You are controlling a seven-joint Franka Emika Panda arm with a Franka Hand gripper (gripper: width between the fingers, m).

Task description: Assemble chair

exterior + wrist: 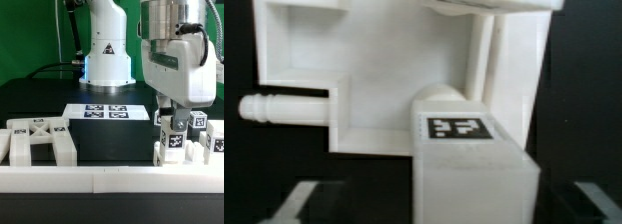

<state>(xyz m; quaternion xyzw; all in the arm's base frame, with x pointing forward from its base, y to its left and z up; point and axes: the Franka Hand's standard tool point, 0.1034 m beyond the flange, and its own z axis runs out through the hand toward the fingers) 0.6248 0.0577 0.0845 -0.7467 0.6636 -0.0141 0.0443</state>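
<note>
Jaws apart around tagged chair part point(473, 185)

Chair parts point(40, 142) are presenting as matt white plastic with smooth faces, and the wrist view's close part point(384, 70) is showing the same dull finish. Its tag point(455, 128) is reading as flat black-and-white print. The surface point(110, 145) is appearing matt black. The marker board point(108, 112) is looking thin, white and paper-like. The arm casing point(175, 60) is catching light as glossy white plastic.

end effector point(177, 124) low over chair parts point(172, 150) | marker board point(105, 111) mid-table
</note>
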